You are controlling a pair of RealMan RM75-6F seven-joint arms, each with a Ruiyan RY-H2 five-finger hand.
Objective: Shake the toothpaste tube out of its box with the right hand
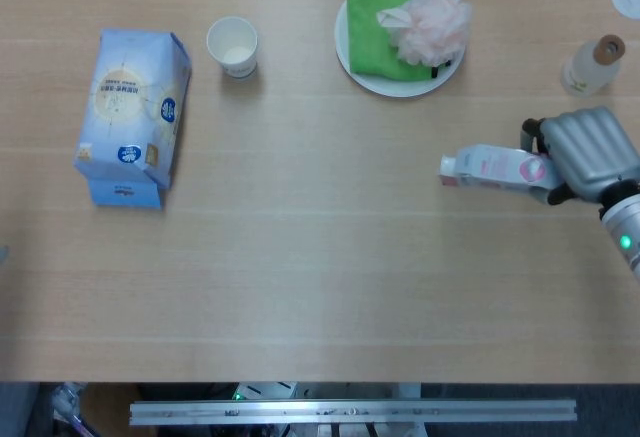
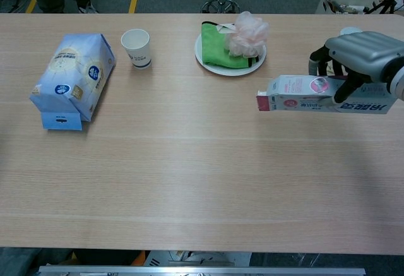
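Head view shows the right hand (image 1: 588, 154) at the right edge of the table (image 1: 320, 287), fingers curled over the rear part of the toothpaste box (image 1: 492, 167). Grip is firm: the fingers wrap the box from above, and in the chest view a dark fingertip (image 2: 344, 91) presses against the near face of the carton. The box lies roughly level and is held above the table surface, with its end pointing toward the robot's left. In the chest view that end shows a red flap; whether it is open or sealed cannot be determined. No tube is visible outside the box, and the contents cannot be seen.

Left hand does not appear in either view.

Other items noted: a blue-and-white paper-wrapped package (image 1: 132, 112) lies at the left of the table, with a white paper cup (image 1: 232, 45) standing upright just to its right. A white plate (image 1: 352, 57) sits at the far centre, carrying a folded green cloth (image 1: 375, 32) and a pale pink bath pouf (image 1: 436, 21) resting on the cloth. A small clear bottle with a brown cap (image 1: 594, 62) is near the far right edge, beyond the right hand and apart from it.
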